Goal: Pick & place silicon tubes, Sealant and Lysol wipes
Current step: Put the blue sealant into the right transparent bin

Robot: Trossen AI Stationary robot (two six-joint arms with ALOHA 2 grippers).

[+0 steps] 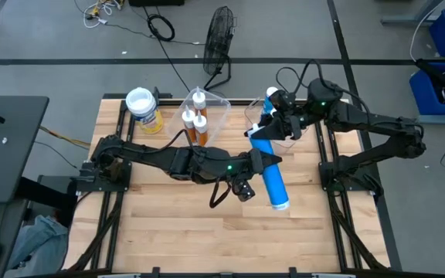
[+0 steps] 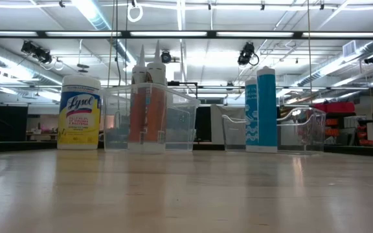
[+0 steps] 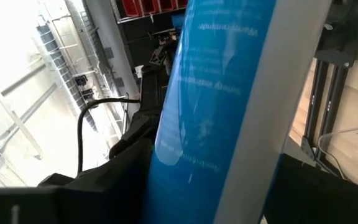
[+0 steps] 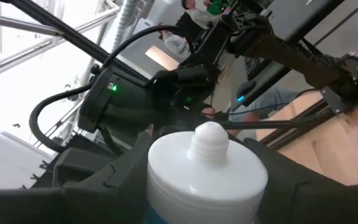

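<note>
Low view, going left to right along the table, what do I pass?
Lysol wipes → clear bin holding orange tubes → upright blue-white tube standing in a second clear container.

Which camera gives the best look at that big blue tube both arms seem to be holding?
The high view: it shows the whole blue tube in both grippers. The left wrist view shows only its blue side, the right wrist view only its white capped end. The low view misses it.

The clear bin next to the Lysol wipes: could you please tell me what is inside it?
The clear bin holds three orange tubes standing upright with white nozzles. Their bases show through the bin's clear side.
</note>
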